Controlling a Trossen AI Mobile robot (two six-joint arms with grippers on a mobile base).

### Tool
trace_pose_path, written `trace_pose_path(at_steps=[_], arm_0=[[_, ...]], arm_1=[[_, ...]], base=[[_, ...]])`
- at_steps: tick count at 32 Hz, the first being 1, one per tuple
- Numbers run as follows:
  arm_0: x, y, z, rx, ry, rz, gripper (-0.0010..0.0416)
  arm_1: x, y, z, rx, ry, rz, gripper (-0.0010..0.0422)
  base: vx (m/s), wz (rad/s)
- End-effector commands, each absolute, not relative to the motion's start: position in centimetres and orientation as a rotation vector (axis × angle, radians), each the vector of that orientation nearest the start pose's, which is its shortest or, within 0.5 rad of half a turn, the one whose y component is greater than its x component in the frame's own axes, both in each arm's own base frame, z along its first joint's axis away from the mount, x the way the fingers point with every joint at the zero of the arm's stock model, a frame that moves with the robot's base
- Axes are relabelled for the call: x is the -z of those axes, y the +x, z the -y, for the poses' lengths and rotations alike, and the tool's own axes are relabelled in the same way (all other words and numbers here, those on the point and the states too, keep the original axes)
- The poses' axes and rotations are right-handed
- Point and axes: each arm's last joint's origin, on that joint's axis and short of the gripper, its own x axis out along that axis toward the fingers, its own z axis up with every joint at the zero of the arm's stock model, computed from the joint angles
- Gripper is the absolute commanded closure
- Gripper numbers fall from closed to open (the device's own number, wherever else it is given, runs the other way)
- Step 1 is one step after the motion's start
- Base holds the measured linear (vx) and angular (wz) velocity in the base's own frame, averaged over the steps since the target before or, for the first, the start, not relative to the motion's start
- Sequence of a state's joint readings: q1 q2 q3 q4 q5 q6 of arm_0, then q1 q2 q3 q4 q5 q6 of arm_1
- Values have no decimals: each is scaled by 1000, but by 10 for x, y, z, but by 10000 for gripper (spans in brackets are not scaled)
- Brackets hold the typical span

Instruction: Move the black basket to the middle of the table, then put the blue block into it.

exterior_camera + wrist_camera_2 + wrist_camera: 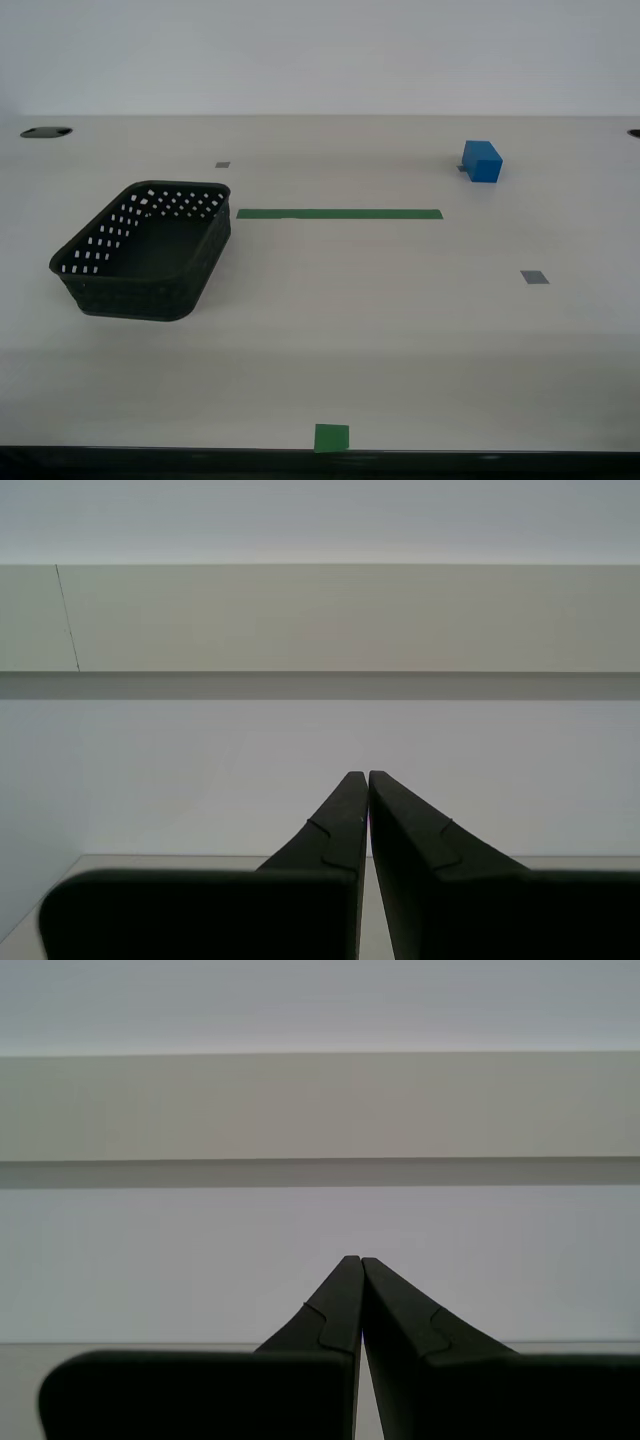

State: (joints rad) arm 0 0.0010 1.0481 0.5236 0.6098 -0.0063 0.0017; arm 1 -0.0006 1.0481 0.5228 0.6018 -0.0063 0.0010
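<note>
1. The wide pale beige table [400,330] shows mainly in the exterior view, a thin strip of it also at the bottom of both wrist views; both wrist views face a blank wall.
2. The rectangular black perforated plastic basket [145,250] sits at the exterior view's left, its long axis running from near edge to far, slightly skewed.
3. The small bright-blue block [481,161] stands far right, well apart from the basket.
4. My first gripper [353,1260] and my second gripper [361,775] each hold nothing, jaws closed together.

No readable text, labels, brands or numbers that we can find, none on the black basket [145,250], none on the blue block [482,161], none on the table [400,330], its tape marks plain and unlettered
</note>
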Motion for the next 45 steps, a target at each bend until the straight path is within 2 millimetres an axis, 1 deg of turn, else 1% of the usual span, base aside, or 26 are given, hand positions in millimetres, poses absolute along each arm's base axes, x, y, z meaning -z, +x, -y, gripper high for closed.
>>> trace_pose_path(at_steps=[1, 31, 34, 36, 37, 38, 40, 45], arm_0=[[-270, 227, 0, -7, 2, 89, 405], [-270, 227, -1, -8, 3, 90, 405], [-268, 227, -1, -8, 3, 68, 405], [-265, 227, -1, -8, 6, 33, 405], [-261, 227, -1, -8, 20, -2, 405], [-260, 227, -1, -7, 27, -20, 405], [-255, 227, -1, -7, 36, -65, 406], [-252, 227, -1, -4, 85, -99, 405]], arm_1=[[-269, 227, 0, -7, 1, 82, 412], [-271, 227, 0, -7, 1, 89, 412], [-271, 227, 0, -4, -31, 70, 412], [-270, 230, 0, 1, -68, -17, 412], [-270, 231, 0, -4, -91, -116, 412], [-270, 232, 0, -7, -98, -170, 412], [-272, 232, 0, -16, -107, -330, 412], [-279, 225, 0, -30, -112, -560, 412]], base=[[0, 0], [0, 0], [0, 0], [0, 0], [0, 0], [0, 0], [0, 0], [0, 0]])
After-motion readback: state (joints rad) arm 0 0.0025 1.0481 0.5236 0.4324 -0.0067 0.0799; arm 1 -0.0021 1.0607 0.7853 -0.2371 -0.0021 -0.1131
